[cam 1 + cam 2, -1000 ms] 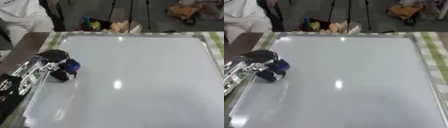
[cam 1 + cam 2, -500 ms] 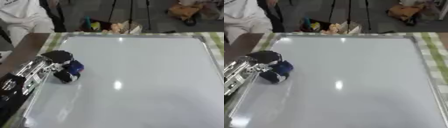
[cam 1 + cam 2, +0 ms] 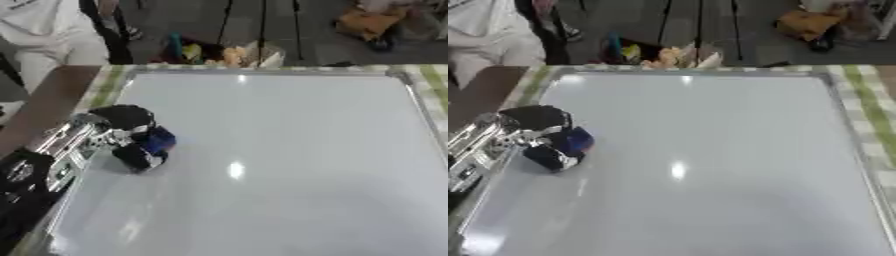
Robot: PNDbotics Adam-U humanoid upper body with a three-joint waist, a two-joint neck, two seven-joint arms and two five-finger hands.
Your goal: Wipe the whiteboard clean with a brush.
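Wiping is the step in hand. The left robot hand (image 3: 129, 131) comes in from the left edge with its fingers curled round a small blue brush (image 3: 158, 140), which sits pressed against the whiteboard (image 3: 289, 165) close to that board's left side, about halfway between its far and near edges. The right robot hand shows in neither view.

The whiteboard lies flat on a bench covered with a green checked cloth (image 3: 866, 105), and fills most of both views. Its surface looks pale and glossy, with a bright glare spot near the middle; no clear marks can be made out on it, so how much writing is left is hard to judge.

The brush stands only at the left margin, and the wide stretch to the right and the near part lie well apart from it. The next move likely calls for sweeping the brush rightward across the board, keeping its face flat against the surface, then working in rows toward the near edge.
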